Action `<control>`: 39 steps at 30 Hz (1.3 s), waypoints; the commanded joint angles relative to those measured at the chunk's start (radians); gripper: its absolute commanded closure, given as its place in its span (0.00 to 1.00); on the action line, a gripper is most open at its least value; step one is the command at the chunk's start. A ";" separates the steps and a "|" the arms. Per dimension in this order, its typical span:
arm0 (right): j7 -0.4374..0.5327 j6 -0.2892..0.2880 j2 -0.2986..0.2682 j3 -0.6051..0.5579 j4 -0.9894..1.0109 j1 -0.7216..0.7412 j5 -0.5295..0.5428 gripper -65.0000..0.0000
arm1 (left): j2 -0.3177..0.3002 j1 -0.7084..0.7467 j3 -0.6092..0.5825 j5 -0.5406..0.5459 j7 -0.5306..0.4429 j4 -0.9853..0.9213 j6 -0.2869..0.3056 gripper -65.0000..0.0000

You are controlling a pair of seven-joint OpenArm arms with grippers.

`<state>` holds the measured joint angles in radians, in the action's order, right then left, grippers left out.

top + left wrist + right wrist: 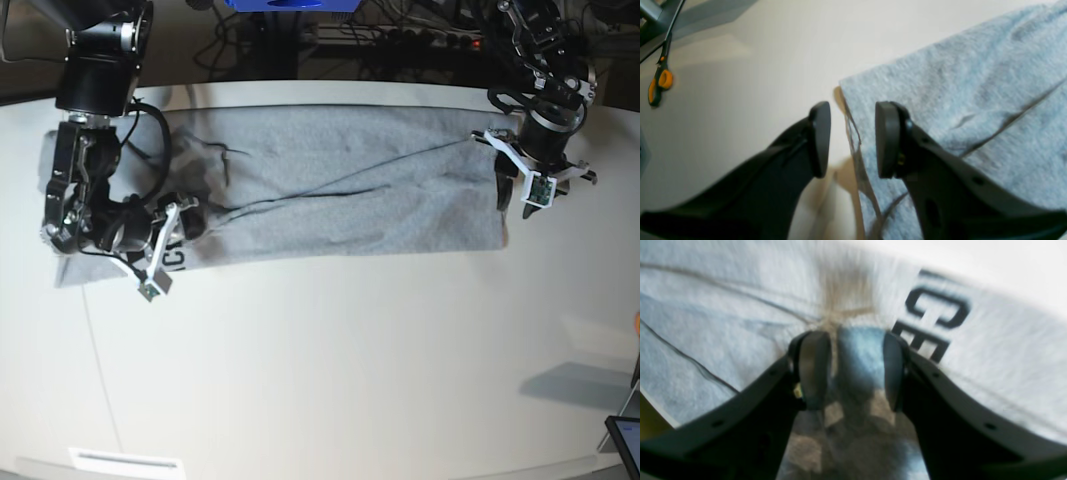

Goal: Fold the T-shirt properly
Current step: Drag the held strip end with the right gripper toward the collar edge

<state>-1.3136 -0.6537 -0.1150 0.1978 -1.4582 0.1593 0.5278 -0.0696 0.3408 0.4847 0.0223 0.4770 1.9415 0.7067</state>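
The grey T-shirt lies flat as a long band across the far half of the white table. Black letters show at its left end. My left gripper is open and straddles the shirt's edge, one finger over bare table and the other over cloth. In the base view it hangs at the band's right end. My right gripper is open and low over the shirt, with a blurred hump of cloth between the jaws. It sits at the left end.
Orange-handled scissors lie on the table beyond the shirt's right end. Cables and a power strip run behind the table. A dark device is at the front right corner, and a white label at the front left edge.
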 commanded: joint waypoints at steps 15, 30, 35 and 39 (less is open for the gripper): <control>0.029 -0.001 -0.007 -0.002 -0.014 0.026 0.019 0.79 | -0.009 -0.001 0.004 0.011 -0.025 0.014 -0.009 0.65; 0.010 0.002 -0.007 0.006 -0.128 0.030 0.019 0.93 | -0.009 -0.001 0.004 0.011 -0.025 0.014 -0.009 0.65; 0.013 0.001 -0.007 0.006 -0.151 0.030 0.019 0.70 | -0.009 -0.001 0.004 0.011 -0.025 0.014 -0.009 0.65; 0.016 -0.004 -0.007 0.006 -0.144 0.030 0.019 0.58 | -0.009 -0.001 0.004 0.011 -0.025 0.014 -0.009 0.65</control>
<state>-1.3144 -0.6540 -0.1150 0.1989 -1.5867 0.1684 0.5323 -0.0696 0.3408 0.4847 0.0223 0.4770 1.9415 0.7067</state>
